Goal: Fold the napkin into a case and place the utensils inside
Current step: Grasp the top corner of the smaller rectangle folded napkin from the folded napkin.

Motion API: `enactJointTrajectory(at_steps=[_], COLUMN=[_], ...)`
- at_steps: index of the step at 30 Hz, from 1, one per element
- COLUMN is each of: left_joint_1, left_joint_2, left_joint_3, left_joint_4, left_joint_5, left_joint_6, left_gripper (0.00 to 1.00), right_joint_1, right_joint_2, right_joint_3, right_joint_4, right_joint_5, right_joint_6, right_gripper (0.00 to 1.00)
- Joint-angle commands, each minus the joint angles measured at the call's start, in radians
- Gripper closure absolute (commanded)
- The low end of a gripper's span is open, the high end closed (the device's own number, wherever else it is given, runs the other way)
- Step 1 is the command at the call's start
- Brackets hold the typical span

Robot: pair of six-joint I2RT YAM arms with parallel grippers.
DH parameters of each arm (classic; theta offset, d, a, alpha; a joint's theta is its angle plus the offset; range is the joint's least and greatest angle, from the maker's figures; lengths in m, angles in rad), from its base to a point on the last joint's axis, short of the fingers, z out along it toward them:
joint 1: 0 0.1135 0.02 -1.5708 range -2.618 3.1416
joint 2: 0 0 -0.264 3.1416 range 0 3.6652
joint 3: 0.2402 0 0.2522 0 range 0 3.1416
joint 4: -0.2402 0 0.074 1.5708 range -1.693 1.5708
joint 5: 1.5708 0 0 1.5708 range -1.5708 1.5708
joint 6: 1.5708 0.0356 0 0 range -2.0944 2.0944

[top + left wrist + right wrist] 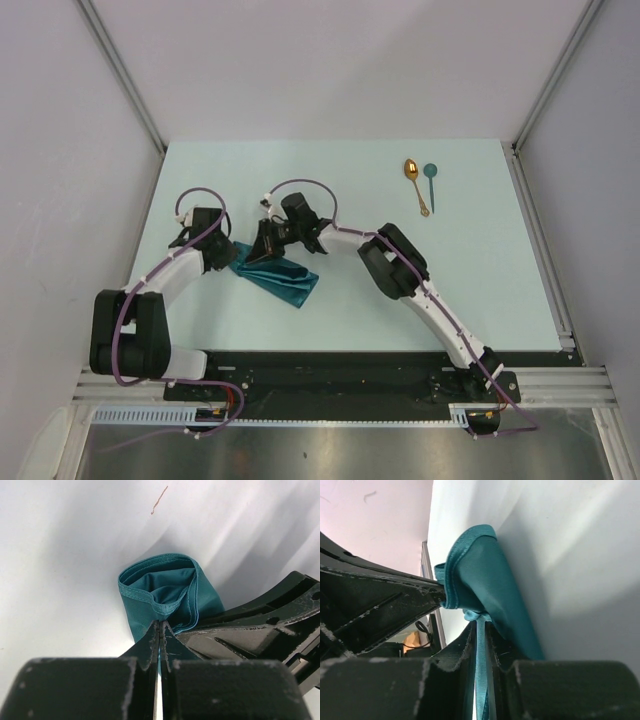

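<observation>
Napkin [278, 277] lies folded into a narrow band, left of centre on the surface [350, 310]. Left jaws are pressed together on the hem at its left end. Right jaws pinch a fold of the same end, just beside them. Gold spoon [414, 183] and teal spoon [430, 180] lie side by side at far right, well apart from the cloth.

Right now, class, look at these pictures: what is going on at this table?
Two robot arms are folding a teal napkin into a case. The left gripper and the right gripper are each shut on cloth at the same end of the folded napkin, where its layers gape like a pouch mouth. The gold spoon and the teal spoon lie side by side at the far right of the table, not yet inside.
</observation>
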Motion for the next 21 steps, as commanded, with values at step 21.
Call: enactJointTrajectory(at_steps=[21], left_joint_1=[-0.006], left_joint_2=[-0.082], left_joint_3=[-0.030], left_joint_4=[0.036], left_joint_5=[0.029], left_joint_6=[-0.008], left_gripper=[1.00], right_joint_1=[0.041], right_joint_2=[0.124], right_joint_3=[0.253], right_joint_4=[-0.044], right_joint_5=[0.015], right_joint_6=[-0.009], right_gripper=[0.85])
